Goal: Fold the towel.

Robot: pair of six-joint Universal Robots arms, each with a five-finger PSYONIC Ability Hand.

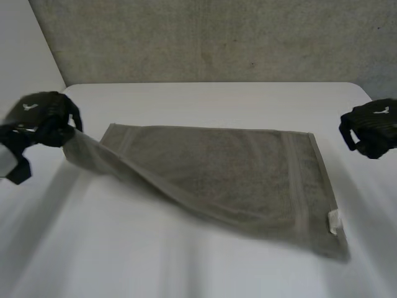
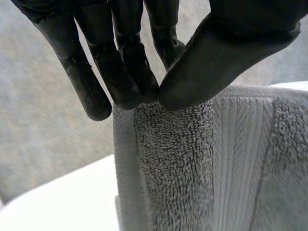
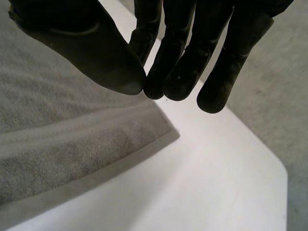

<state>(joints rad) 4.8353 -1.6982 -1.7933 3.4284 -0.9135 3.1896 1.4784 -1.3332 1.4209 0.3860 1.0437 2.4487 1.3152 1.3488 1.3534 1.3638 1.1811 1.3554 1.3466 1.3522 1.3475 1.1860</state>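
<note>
A grey-green towel lies on the white table, mostly flat. Its left near corner is lifted off the table and stretched toward my left hand. In the left wrist view my left hand pinches that corner of the towel between thumb and fingertips. My right hand hovers off the towel's right edge, apart from it. In the right wrist view my right hand has thumb and fingertips closed together on nothing, above the towel's flat corner.
A small white label sticks out at the towel's near right corner. A grey wall stands behind the table's far edge. Bare table top lies beside the towel under my right hand.
</note>
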